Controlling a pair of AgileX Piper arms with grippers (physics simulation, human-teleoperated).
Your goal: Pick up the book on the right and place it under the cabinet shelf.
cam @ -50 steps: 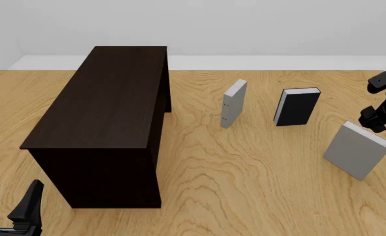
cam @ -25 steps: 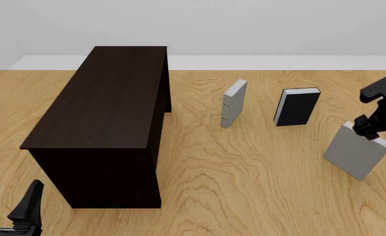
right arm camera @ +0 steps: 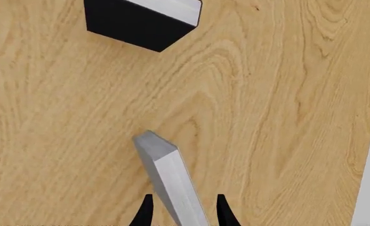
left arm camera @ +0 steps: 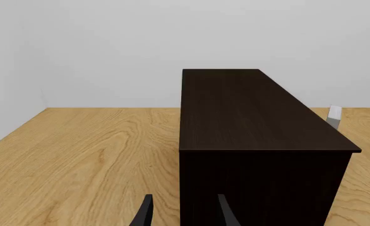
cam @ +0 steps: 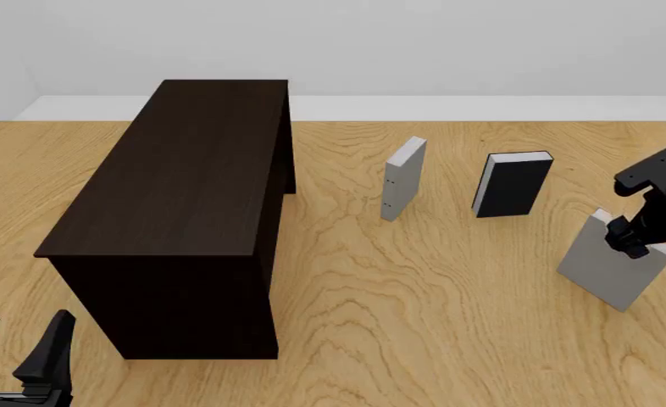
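- Since the earlier frames, the right gripper (cam: pixel 638 240) has come down from above and behind the book (cam: pixel 613 267) until its fingers straddle the book's top edge.
- Nothing else has shifted: the cabinet shelf (cam: pixel 191 195) stands where it did on the left part of the table (cam: pixel 424 297), and the left gripper (cam: pixel 19 346) sits parked near the front corner, fingers spread and empty.
- Seen from the right wrist, the two fingertips (right arm camera: pixel 146 213) flank the book's (right arm camera: pixel 171 181) white page edge with a sliver of gap on each side, so the pincer looks open around the book, not yet clamped.
- My reading: the right gripper still has to go lower before the squeeze; lifting and carrying to the cabinet are all still ahead.
- Plain light grey, nearly square, the book stands upright at the table's right, well apart from the cabinet, nearer the black-covered book (cam: pixel 512 183) than the other pale grey book (cam: pixel 403 178).
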